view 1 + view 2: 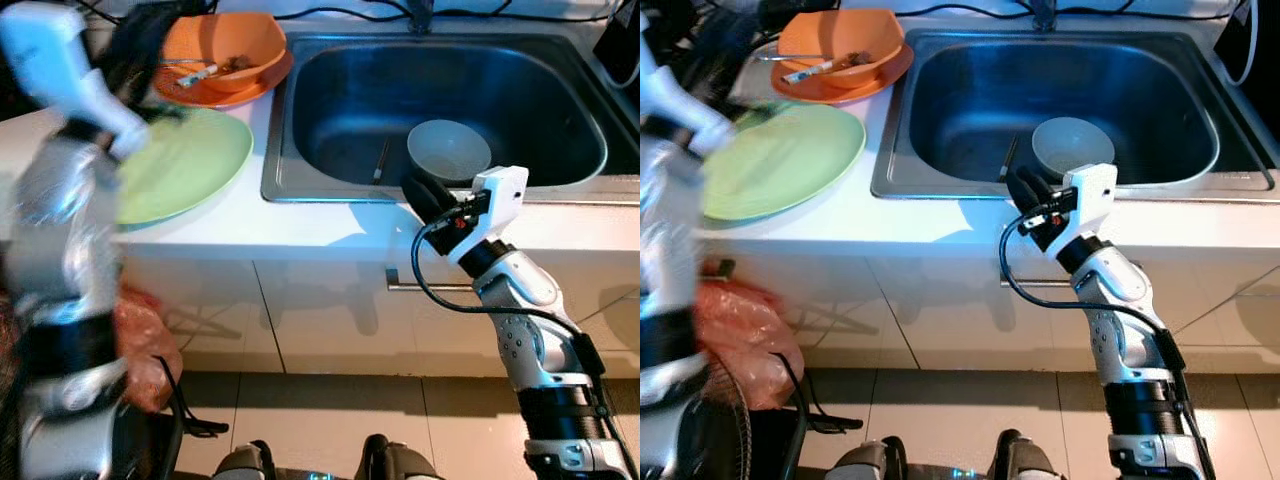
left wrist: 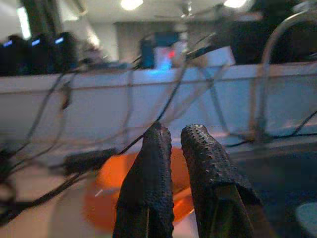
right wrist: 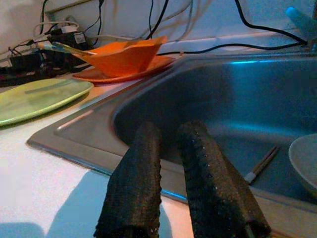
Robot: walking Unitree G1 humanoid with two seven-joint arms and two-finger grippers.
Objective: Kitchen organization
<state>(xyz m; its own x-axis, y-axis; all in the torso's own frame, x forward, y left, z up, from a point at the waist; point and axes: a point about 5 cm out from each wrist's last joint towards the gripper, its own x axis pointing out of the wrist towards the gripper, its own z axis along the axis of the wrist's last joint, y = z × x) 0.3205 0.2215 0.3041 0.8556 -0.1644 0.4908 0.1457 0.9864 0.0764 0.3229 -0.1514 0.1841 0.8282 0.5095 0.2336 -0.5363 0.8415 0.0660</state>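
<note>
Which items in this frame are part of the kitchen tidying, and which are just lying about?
Job items: grey bowl and utensil in the sink; green plate; orange bowl on the orange plate; right gripper at the sink's front rim; left gripper, raised.

Lying about: cables; red bag.

Silver arms, white wrist housings, black cable, dimpled black fingers [image 3: 213, 183]
</note>
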